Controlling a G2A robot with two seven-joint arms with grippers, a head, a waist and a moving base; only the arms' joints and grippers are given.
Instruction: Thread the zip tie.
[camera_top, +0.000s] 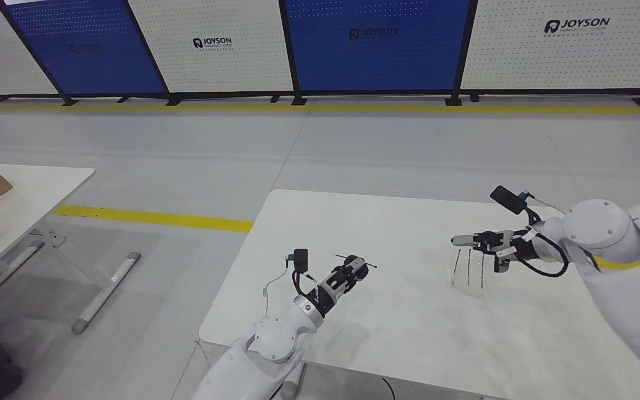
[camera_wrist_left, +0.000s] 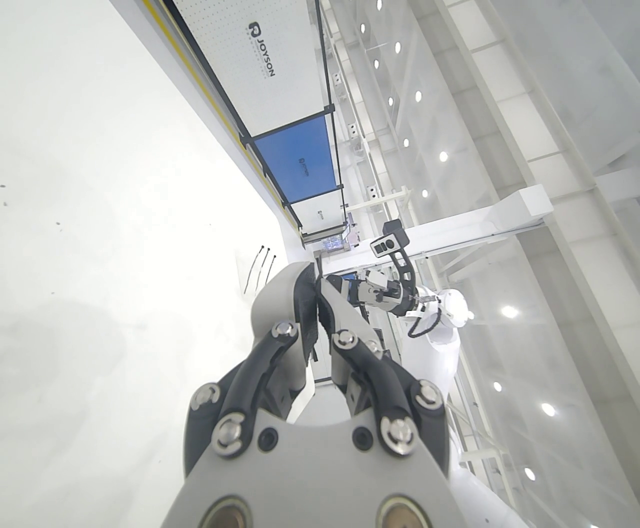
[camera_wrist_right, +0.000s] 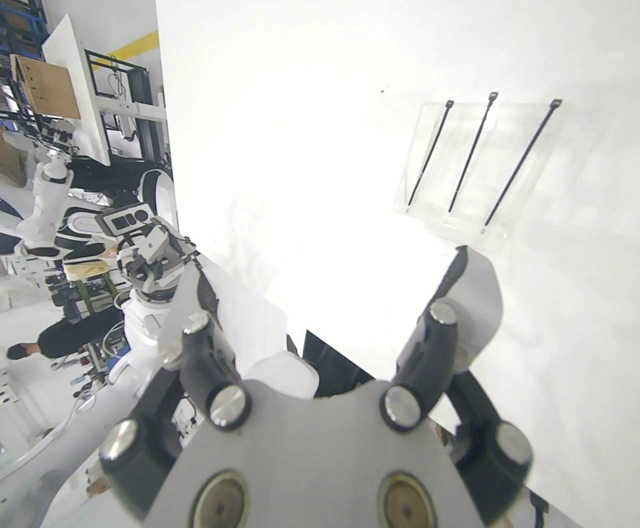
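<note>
At the left of the table (camera_top: 400, 330), the left gripper (camera_top: 352, 266) is seen with its fingers pressed together, and a thin dark strip (camera_top: 365, 265), judged to be a zip tie, is carried across its tips. Further right, well apart from it, three zip ties (camera_wrist_right: 472, 150) are laid side by side on a clear holder (camera_wrist_right: 462, 125), their long axes parallel and their heads turned away from the right gripper (camera_wrist_right: 330, 260), which is spread wide near their tail ends. The right arm is judged much the nearer to them.
</note>
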